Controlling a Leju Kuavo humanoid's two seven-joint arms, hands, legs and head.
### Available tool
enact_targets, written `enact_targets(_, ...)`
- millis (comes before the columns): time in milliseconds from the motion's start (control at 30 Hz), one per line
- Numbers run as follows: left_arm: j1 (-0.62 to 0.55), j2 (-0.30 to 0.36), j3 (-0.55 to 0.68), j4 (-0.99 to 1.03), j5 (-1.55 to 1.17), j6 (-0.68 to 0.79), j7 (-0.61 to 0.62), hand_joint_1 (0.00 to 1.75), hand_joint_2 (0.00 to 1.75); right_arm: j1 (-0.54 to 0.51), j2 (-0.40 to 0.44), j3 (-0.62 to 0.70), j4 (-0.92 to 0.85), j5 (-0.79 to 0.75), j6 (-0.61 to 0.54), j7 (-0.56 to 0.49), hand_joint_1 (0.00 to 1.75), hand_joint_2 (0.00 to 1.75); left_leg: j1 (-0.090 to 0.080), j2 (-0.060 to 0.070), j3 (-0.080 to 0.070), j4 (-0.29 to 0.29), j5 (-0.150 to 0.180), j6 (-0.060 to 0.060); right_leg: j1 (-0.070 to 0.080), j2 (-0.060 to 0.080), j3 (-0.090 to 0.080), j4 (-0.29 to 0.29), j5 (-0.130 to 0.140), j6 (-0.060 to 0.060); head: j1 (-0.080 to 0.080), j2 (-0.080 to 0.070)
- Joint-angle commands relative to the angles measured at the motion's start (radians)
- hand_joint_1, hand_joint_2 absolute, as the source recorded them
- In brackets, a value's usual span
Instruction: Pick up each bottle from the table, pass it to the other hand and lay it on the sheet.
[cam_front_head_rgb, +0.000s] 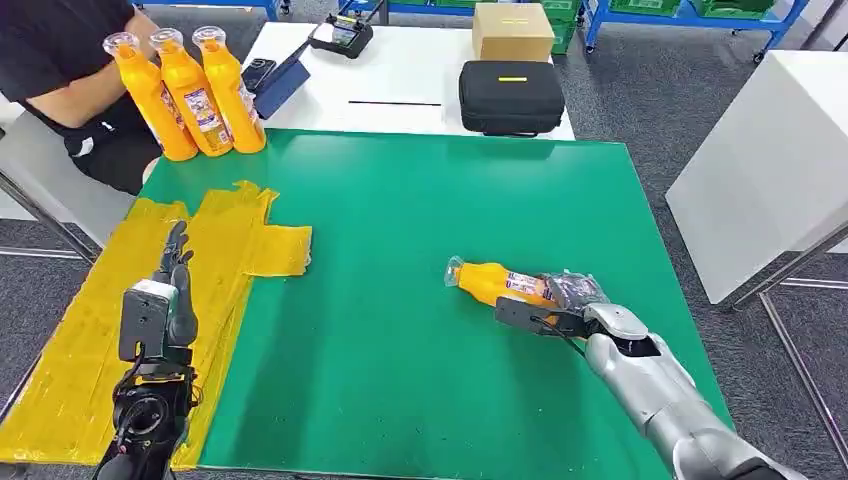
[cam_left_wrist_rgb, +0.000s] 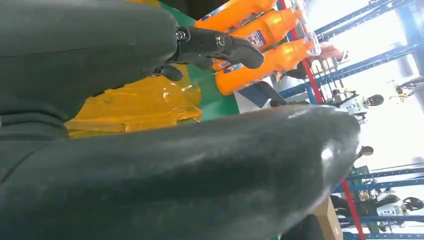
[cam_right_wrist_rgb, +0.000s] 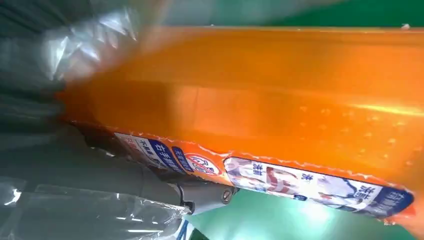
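Clutter is sitting beyond the green table (cam_front_head_rgb: 420, 230): a black case (cam_front_head_rgb: 511, 97), a cardboard box (cam_front_head_rgb: 512, 31) and a dark device (cam_front_head_rgb: 341, 34) are resting on a white table (cam_front_head_rgb: 400, 75), and a seated person (cam_front_head_rgb: 60, 70) is occupying the far left corner. Three upright orange bottles (cam_front_head_rgb: 190, 90) are standing side by side at the green table's far left corner, caps up, just beyond the yellow sheet (cam_front_head_rgb: 130, 300) that is lying crumpled along the left edge. Nothing is lying between the two hands.

The right hand (cam_front_head_rgb: 555, 305) is gripping an orange bottle (cam_front_head_rgb: 495, 282) near its base; in the right wrist view the fingers (cam_right_wrist_rgb: 200, 192) are pressing under its printed label. This bottle is lying on its side over the right part of the green table, long axis running left to right, its clear cap pointing left.

The left hand (cam_front_head_rgb: 172, 290) is hovering over the yellow sheet, fingers extended and apart, holding nothing.
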Motion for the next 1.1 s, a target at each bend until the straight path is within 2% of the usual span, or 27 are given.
enact_targets(33,0.000,-0.027,0.020,-0.003,0.277,-0.237,0.070,0.00,0.00,0.183,0.142,-0.227,-0.242,-0.605,0.203,-0.385,1.75,1.75,0.002,-0.003,0.001,-0.001,0.000,-0.002,0.002,-0.003,0.002,-0.002,0.000,-0.001,0.000,0.000)
enact_targets(67,-0.002,-0.037,0.003,0.008,0.309,-0.260,0.066,0.00,0.00,0.226,0.159,-0.215,-0.370,-0.742,0.267,-0.349,1.75,1.75,0.001,-0.003,0.000,-0.002,0.001,-0.002,0.002,-0.003,0.000,-0.002,0.000,-0.002,0.000,0.000)
enact_targets(100,0.006,-0.069,0.011,0.009,0.435,-0.336,0.081,0.00,1.75,0.239,0.189,-0.202,-0.438,-0.828,0.279,-0.412,1.75,1.75,0.002,-0.001,-0.001,-0.002,0.000,-0.002,0.002,-0.001,0.002,-0.002,0.001,-0.002,0.000,0.000)
enact_targets(133,0.031,-0.089,-0.001,-0.020,0.518,-0.376,0.096,0.00,1.75,0.227,0.222,-0.130,-0.481,-0.840,0.244,-0.401,1.75,1.75,0.002,-0.001,-0.001,-0.003,0.000,-0.003,0.002,-0.001,0.005,-0.003,0.000,-0.003,0.002,0.000)
enact_targets(167,0.050,-0.097,-0.021,-0.048,0.556,-0.387,0.099,0.00,1.75,0.214,0.244,-0.083,-0.486,-0.868,0.221,-0.392,1.75,1.75,0.004,0.007,0.002,-0.002,-0.002,-0.003,0.004,0.007,0.006,-0.002,0.002,-0.003,0.002,0.000)
enact_targets(233,0.068,-0.098,-0.062,-0.085,0.576,-0.362,0.097,0.00,1.75,0.195,0.265,-0.015,-0.481,-0.904,0.171,-0.381,1.75,1.75,0.002,0.011,-0.003,-0.001,-0.003,-0.006,0.002,0.011,0.002,0.002,0.001,-0.004,-0.001,0.000)
enact_targets(333,0.065,-0.084,-0.081,-0.094,0.588,-0.351,0.097,0.00,1.75,0.186,0.252,0.018,-0.464,-0.935,0.157,-0.400,1.75,1.75,0.002,0.001,-0.013,0.001,0.001,-0.004,0.002,0.002,-0.007,0.004,0.000,-0.003,-0.002,0.000)
enact_targets(367,0.076,-0.092,-0.092,-0.120,0.602,-0.361,0.093,0.00,1.75,0.187,0.281,0.031,-0.466,-0.933,0.148,-0.401,1.75,1.75,0.002,-0.001,-0.012,0.000,0.001,-0.004,0.003,-0.001,-0.006,0.003,-0.001,-0.003,0.000,0.000)
enact_targets(533,0.111,-0.090,-0.177,-0.227,0.508,-0.276,0.061,0.00,1.75,0.145,0.378,0.056,-0.413,-0.945,0.063,-0.351,1.75,1.75,0.003,0.003,-0.018,0.001,0.001,-0.003,0.002,0.003,-0.012,0.004,0.000,-0.002,-0.001,0.000)
enact_targets(733,0.009,-0.083,-0.233,-0.143,0.520,-0.242,0.068,0.00,1.75,0.060,0.410,0.081,-0.359,-0.988,0.046,-0.328,1.75,1.75,0.001,-0.003,-0.020,0.002,0.001,-0.004,0.001,-0.003,-0.012,0.005,-0.002,-0.003,0.000,0.000)
enact_targets(800,0.002,-0.075,-0.241,-0.134,0.538,-0.236,0.066,0.00,1.75,0.059,0.413,0.093,-0.356,-0.991,0.035,-0.314,1.75,1.75,0.002,-0.003,-0.024,0.000,0.004,-0.003,0.001,-0.003,-0.016,0.004,0.001,-0.002,0.000,0.000)
enact_targets(1100,0.008,-0.057,-0.291,-0.161,0.554,-0.200,0.070,0.00,1.75,-0.030,0.476,0.176,-0.200,-0.952,-0.015,-0.267,1.75,1.75,0.002,-0.002,-0.021,0.000,0.002,-0.003,0.001,-0.002,-0.014,0.003,-0.001,-0.002,0.000,0.000)
